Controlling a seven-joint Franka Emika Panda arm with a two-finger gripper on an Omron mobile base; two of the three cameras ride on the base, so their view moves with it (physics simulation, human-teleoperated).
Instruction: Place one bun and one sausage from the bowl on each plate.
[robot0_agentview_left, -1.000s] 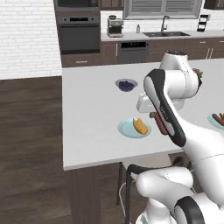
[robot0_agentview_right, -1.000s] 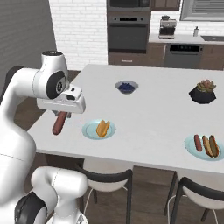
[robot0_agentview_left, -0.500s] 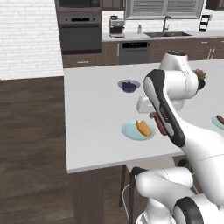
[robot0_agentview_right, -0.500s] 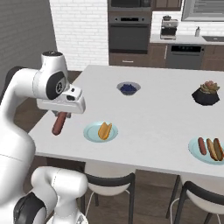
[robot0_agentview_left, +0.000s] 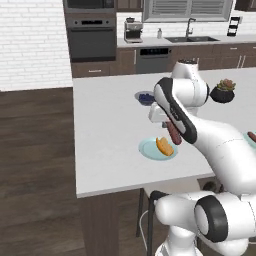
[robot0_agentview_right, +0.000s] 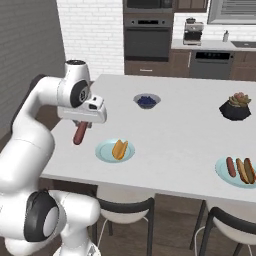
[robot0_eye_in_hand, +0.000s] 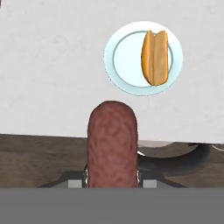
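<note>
1. Gripper (robot0_agentview_right: 81, 125) is clamped on 1 sausage (robot0_agentview_right: 80, 133). The sausage is held roughly level between the jaws, above the near left part of the counter (robot0_agentview_right: 170, 135). In hand view it sticks out between the fingers, rounded end fwd (robot0_eye_in_hand: 112, 142).
2. Held sausage is off the plate, just beside nearest plate (robot0_agentview_right: 115, 150), on its left in right base view. In left base view it hangs just right of that plate (robot0_agentview_left: 150, 148), partly behind the forearm.
3. Nearest plate: pale blue-green, holds 1 bun (robot0_agentview_right: 119, 148), split side up. In hand view the bun (robot0_eye_in_hand: 155, 57) lies on the right half of the plate (robot0_eye_in_hand: 124, 57); no sausage on it.
4. 2nd plate (robot0_agentview_right: 222, 171) sits well apart, at far right near the front edge of the counter. It carries 3 oblong items: 1 reddish sausage (robot0_agentview_right: 230, 166) on the left, then what looks like a bun w/ a sausage (robot0_agentview_right: 246, 170); cut off by frame edge, can't tell exactly.
5. Plates counted: 2. Buns seen clearly: 1 on near plate, prob 1 on far plate.
6. Small grey bowl of blue berries (robot0_agentview_right: 147, 101) sits mid-counter, behind the near plate, apart from it.
7. Black plant pot (robot0_agentview_right: 235, 108) w/ a succulent stands at the right rear of the counter, well apart from both plates.
8. 2 chairs (robot0_agentview_right: 125, 205) tucked under the front edge.
</note>
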